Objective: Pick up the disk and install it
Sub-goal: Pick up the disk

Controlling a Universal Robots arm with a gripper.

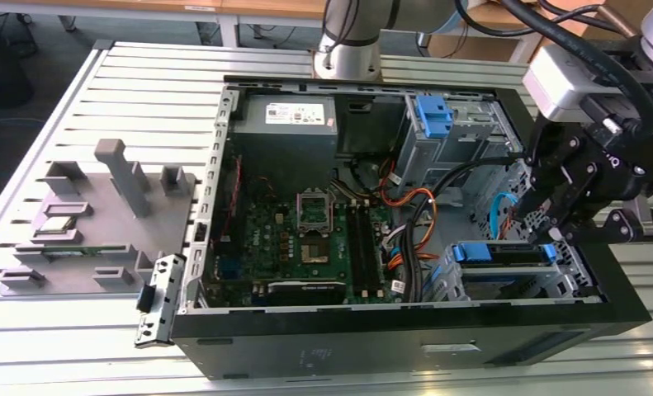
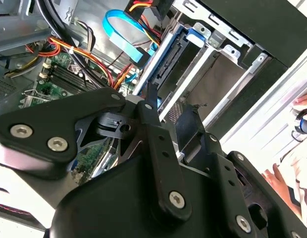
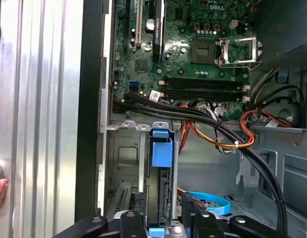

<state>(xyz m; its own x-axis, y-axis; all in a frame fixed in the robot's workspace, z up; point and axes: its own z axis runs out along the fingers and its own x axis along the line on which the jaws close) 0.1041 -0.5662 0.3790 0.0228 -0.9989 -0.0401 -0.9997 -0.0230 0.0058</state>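
The disk (image 1: pixel 503 252) is seen standing on edge inside the drive cage (image 1: pixel 577 276), low in the exterior view's right. Its blue bracket is kept uppermost, so that the tab can be reached from above. The gripper (image 3: pixel 162 218) is held directly over one end of the disk and, in the first wrist view, is set astride the bracket. Whether it is clamped on the disk or standing free of it cannot be told. The disk appears sunk between the cage rails, so the installation is judged to be far along, if not complete.

The cage is carried within the open computer case (image 1: pixel 414 346), which is laid on its side so that the interior is presented upward. Also held in the case are the motherboard (image 1: pixel 304 239) at the centre, the grey power supply (image 1: pixel 287 115) at the upper middle and a bare blue bracket (image 1: pixel 431 115) in the upper bay. Bundled cables (image 3: pixel 232 136) are passed beside the cage.
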